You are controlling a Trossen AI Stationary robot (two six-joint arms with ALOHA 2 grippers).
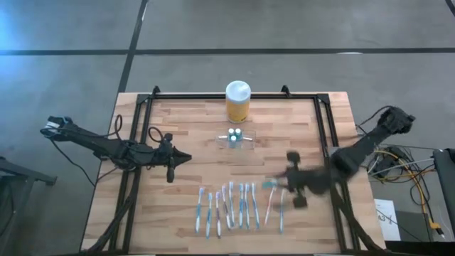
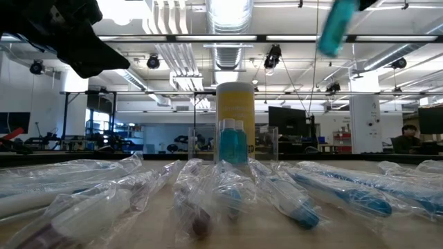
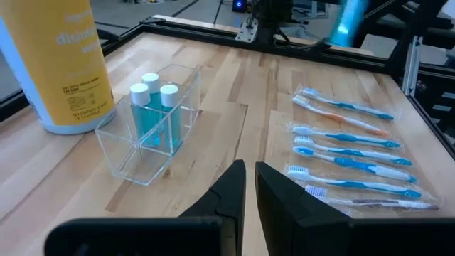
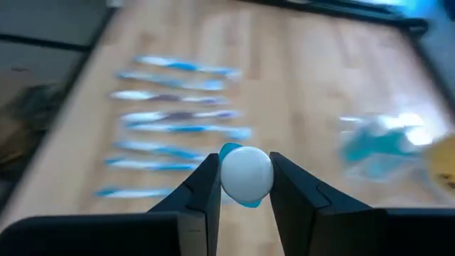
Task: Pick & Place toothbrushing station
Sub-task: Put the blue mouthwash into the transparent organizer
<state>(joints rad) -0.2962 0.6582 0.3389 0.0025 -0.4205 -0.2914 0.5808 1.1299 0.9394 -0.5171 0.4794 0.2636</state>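
The clear plastic holder [image 1: 235,139] stands on the table's middle, in front of a yellow jar [image 1: 237,102]; it also shows in the left wrist view [image 3: 153,131]. Three small teal tubes with white caps [image 3: 158,107] stand upright in it. My right gripper [image 1: 276,184] is shut on a fourth teal tube [image 2: 337,28], above the right end of a row of wrapped toothbrushes [image 1: 238,206]. My left gripper [image 1: 186,158] hovers left of the holder, shut and empty [image 3: 250,186]. My right gripper pinches the teal tube between its two fingers at the white-capped end [image 4: 247,173], one finger on each side of the cap. The tube is lifted clear of the table and hangs tilted, its teal free end [image 2: 327,45] lowest.
Several toothbrushes in clear wrappers [image 3: 352,153] lie side by side along the table's near half. A black metal frame [image 1: 213,96] runs along the table's far and side edges. Bare wood lies between the holder and the toothbrushes. A person [image 2: 408,138] sits far off in the room.
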